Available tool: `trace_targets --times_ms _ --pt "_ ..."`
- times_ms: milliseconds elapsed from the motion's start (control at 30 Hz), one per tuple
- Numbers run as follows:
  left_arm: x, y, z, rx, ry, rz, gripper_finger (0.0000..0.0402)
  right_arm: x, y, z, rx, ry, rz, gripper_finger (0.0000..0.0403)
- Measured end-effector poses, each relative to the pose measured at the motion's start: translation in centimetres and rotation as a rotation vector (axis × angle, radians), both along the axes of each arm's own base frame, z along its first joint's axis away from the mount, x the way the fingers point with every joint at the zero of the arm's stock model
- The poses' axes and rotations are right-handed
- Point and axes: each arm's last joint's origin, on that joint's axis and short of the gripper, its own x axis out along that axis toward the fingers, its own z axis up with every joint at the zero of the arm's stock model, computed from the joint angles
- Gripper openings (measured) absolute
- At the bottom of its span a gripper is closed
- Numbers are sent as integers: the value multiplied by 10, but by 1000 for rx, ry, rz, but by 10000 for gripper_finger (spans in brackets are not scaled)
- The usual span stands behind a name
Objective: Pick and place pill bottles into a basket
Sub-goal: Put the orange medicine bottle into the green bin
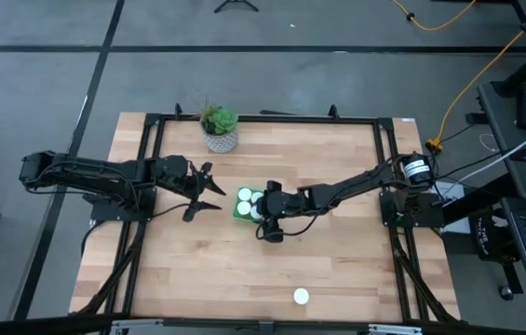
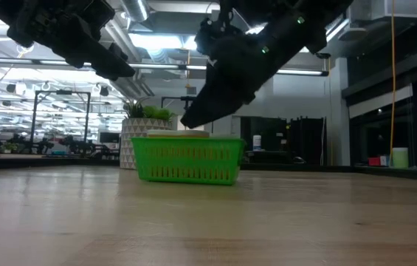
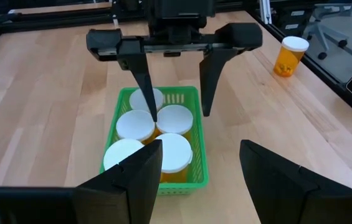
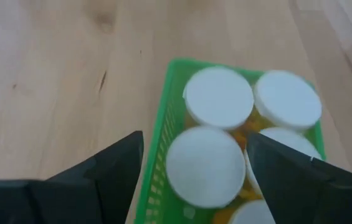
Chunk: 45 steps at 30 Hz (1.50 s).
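The green basket [image 1: 237,210] stands near the table's middle with several white-capped pill bottles [image 3: 174,118] upright inside it. My right gripper [image 3: 179,115] hovers open just over the basket's near side. One finger stands over the caps and the other outside the basket's near wall, flanking one cap [image 4: 204,165] without touching it. In the low view its tip [image 2: 192,118] is a little above the basket's rim. Left of the basket, my left gripper [image 1: 209,193] waits open and raised. One more pill bottle [image 1: 301,297] stands upright on the table near the front edge.
A potted plant [image 1: 219,128] in a white-patterned pot stands behind the basket at the table's far edge. A black frame [image 1: 151,167] runs around the tabletop. Bare wood lies between the basket and the lone bottle [image 3: 290,56].
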Motion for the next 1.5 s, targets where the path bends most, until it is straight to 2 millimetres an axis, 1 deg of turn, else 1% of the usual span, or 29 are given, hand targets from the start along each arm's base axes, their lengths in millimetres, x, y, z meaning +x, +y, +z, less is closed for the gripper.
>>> trace_targets --times_ms 233,367,633,733,833,900,1100,1167,1300,1400,1500 --pt "0 0 0 -1 1 -1 210 8 2 15 -5 -13 44 287" --pt "0 0 0 -1 2 0 210 6 2 27 -13 -24 50 287" --pt "-1 0 -1 -2 16 -2 210 -17 -3 63 -15 -5 11 287" --pt "-1 0 -1 -2 16 -3 210 -26 -2 69 -6 23 1 287" --pt "-1 0 -1 -3 17 -3 210 -33 0 73 -17 56 -27 287" --pt "-1 0 -1 -6 17 -3 210 -36 2 71 -53 74 -61 287" --pt "-1 -3 -1 -4 17 -17 210 -52 8 43 -107 123 -165 287" --pt "-1 -4 -1 -4 16 -27 210 -59 9 39 -105 124 -187 287" --pt "0 -8 -1 -3 15 -44 210 -76 10 46 -82 80 -220 287" --pt "0 -9 -1 -3 10 -51 210 -94 11 55 -44 39 -231 287" --pt "0 -9 0 -2 5 -50 210 -112 17 64 25 -6 -237 287"
